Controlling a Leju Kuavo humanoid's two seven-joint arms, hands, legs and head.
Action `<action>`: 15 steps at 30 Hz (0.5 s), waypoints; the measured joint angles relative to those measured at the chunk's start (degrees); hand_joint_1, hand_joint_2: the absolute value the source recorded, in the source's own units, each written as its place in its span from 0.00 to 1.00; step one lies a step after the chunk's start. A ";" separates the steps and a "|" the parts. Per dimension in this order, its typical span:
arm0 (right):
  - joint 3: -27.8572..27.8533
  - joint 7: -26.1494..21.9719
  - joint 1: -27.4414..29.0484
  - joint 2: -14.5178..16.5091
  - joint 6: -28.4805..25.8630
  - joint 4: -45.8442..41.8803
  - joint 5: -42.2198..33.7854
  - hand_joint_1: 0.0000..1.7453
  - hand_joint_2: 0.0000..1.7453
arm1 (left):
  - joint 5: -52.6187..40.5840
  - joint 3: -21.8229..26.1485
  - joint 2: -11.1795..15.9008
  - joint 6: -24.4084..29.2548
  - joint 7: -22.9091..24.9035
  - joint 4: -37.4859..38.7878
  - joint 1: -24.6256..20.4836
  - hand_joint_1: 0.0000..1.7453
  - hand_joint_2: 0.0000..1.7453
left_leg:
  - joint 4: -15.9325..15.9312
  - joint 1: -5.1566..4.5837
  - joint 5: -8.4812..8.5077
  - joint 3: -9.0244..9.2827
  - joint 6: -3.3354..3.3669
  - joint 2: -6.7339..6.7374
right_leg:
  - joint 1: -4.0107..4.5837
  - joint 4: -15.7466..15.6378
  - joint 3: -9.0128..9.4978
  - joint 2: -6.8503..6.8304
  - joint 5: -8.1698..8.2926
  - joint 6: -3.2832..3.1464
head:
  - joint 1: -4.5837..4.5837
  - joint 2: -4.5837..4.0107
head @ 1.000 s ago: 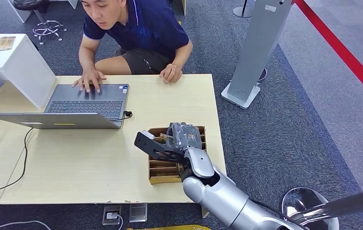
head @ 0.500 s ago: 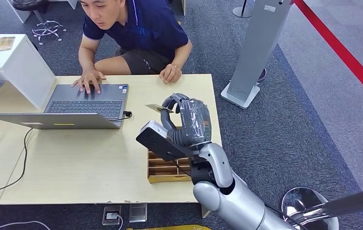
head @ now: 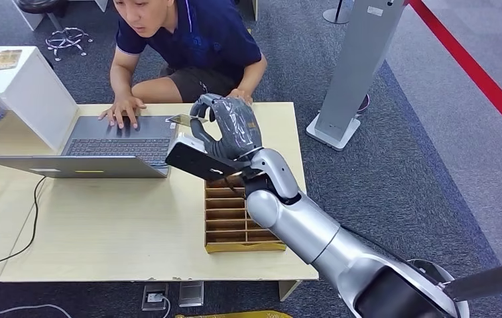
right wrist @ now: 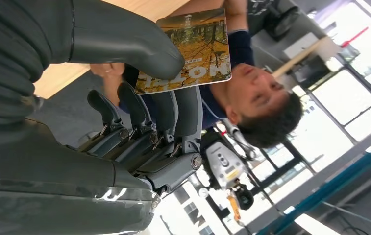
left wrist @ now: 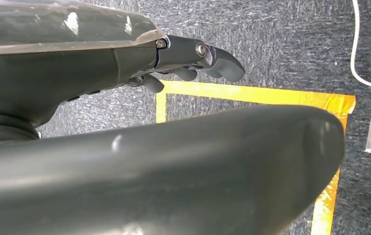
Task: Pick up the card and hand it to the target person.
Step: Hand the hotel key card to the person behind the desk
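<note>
I held the card up toward the person across the counter (head: 135, 225).
The person (head: 188, 36) sat at twelve o'clock, one hand on the laptop (head: 115, 142); the divided box (head: 235, 222) lay below my arm. My right robot hand (head: 225, 129) pinched the card (right wrist: 193, 46) above the counter; my left robot hand (left wrist: 193, 61) hung empty, fingers slightly curled.

Even, bright indoor light falls from overhead in the head view, with soft, short shadows under the laptop (head: 102, 149) and table (head: 135, 218); focus is sharp throughout; the right wrist view is blown out toward the windows (right wrist: 350, 98); the left hand (left wrist: 198, 54) up close looks dim, perhaps slightly soft.
</note>
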 joint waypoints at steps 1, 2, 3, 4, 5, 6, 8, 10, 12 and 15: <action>0.14 0.17 -1.04 0.56 -0.18 2.59 -0.14 0.86 1.00 | 0.10 0.00 -0.01 0.05 -0.02 0.00 0.00 0.00 0.00 | 0.00 0.00 0.00 -0.01 0.00 0.00 | 0.00 -0.01 -0.01 0.00 0.00 0.00 | 0.01 0.00; 0.27 0.37 -1.94 1.07 -0.28 4.94 -0.32 0.86 1.00 | 0.21 0.00 -0.01 0.10 0.01 0.00 0.01 0.00 0.00 | 0.00 0.00 0.00 -0.01 0.00 0.00 | 0.00 -0.01 -0.01 0.00 0.00 0.00 | 0.03 -0.01; 0.39 0.54 -2.70 1.49 -0.36 7.12 -0.56 0.86 1.00 | 0.30 -0.01 -0.01 0.17 0.09 0.00 0.02 0.00 0.00 | 0.00 0.00 -0.01 -0.02 0.00 0.00 | 0.00 -0.02 -0.02 0.00 0.00 0.00 | 0.06 -0.01; 0.50 0.65 -3.38 1.79 -0.43 9.07 -0.86 0.86 1.00 | 0.36 -0.01 0.00 0.24 0.25 0.00 0.02 0.00 0.00 | 0.00 0.00 -0.01 -0.03 0.00 0.00 | 0.00 -0.03 -0.03 0.00 0.00 0.00 | 0.09 -0.01; 0.61 0.72 -3.98 2.04 -0.49 10.87 -1.14 0.86 1.00 | 0.38 -0.02 0.01 0.29 0.52 0.00 0.03 0.00 0.00 | 0.00 0.00 -0.01 -0.03 0.00 0.00 | 0.00 -0.03 -0.03 0.00 0.00 0.00 | 0.10 0.00; 0.69 0.76 -4.50 2.22 -0.55 12.48 -1.40 0.86 1.00 | 0.38 -0.04 0.03 0.37 0.88 0.00 0.03 0.00 0.00 | 0.01 0.00 -0.01 -0.04 0.00 0.00 | 0.00 -0.04 -0.03 0.00 0.00 0.00 | 0.12 0.00; 0.78 0.75 -5.22 2.48 -0.77 15.09 -1.88 0.86 1.00 | 0.36 -0.08 0.11 0.50 1.67 0.00 0.06 0.00 0.00 | 0.01 0.00 -0.01 -0.03 0.00 0.00 | 0.00 -0.04 -0.03 0.00 0.00 0.00 | 0.14 0.00; 0.82 0.76 -5.65 2.60 -0.99 16.96 -2.33 0.86 1.00 | 0.28 -0.15 0.22 0.61 2.19 0.00 0.08 0.00 0.00 | 0.01 0.00 -0.01 -0.02 0.00 0.01 | 0.00 -0.05 -0.03 0.01 0.00 0.00 | 0.13 0.00; 0.90 0.86 -6.02 2.64 -1.09 18.37 -2.57 0.86 1.00 | 0.10 -0.35 0.35 0.65 2.36 0.00 0.10 0.00 0.00 | 0.01 0.00 -0.01 -0.01 0.00 0.01 | 0.00 -0.05 -0.03 0.01 0.00 0.00 | 0.10 -0.01; 1.05 1.37 -6.63 2.63 -1.31 19.97 -2.64 0.86 1.00 | -0.09 -0.84 0.50 0.61 2.28 0.00 0.12 0.00 0.00 | 0.01 0.00 -0.01 0.02 0.00 0.02 | 0.00 -0.05 -0.03 0.02 0.00 0.00 | 0.05 -0.01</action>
